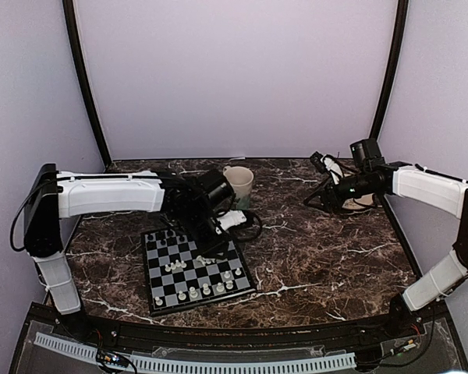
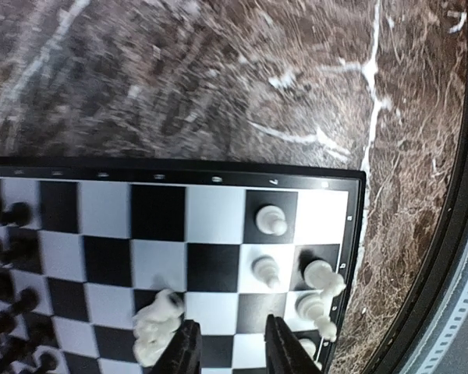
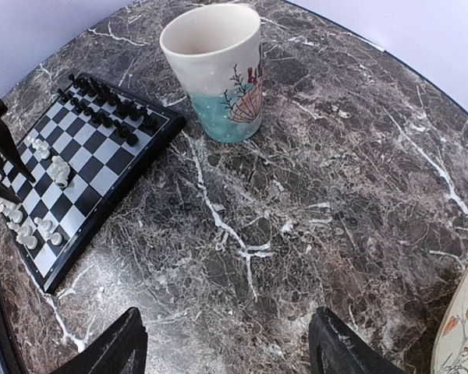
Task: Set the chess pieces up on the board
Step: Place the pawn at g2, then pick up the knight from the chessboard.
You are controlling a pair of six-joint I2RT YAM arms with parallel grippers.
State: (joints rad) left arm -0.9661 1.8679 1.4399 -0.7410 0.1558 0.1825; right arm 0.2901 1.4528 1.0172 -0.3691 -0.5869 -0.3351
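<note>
Toward the near left corner of the table (image 1: 320,249) lies the board (image 1: 157,257), turned a little askew to the table's near edge. White pieces (image 1: 193,293) stand in loose rows along its near side, not all squarely in line. Black pieces (image 3: 109,113) crowd its far side. In the left wrist view, a tight clump of white pieces (image 2: 156,327) sits on a square just beside one finger, and a few single white pieces (image 2: 270,220) stand near the board's right rim.

The left gripper (image 2: 232,354) hangs low over the middle of the board. Its jaws are parted a little, with only bare squares showing between them, so it grasps nothing. Whether a finger touches the white clump cannot be told.

A cream mug (image 3: 218,70) with a teal base and a shell picture stands upright just past the board's far right corner, apart from it.

The right gripper (image 3: 234,351) hovers well away, over the far right part of the table. Its jaws are spread wide and released, above bare marble. A cream thing with an orange flower print (image 3: 464,327) is cut off at that view's edge.
</note>
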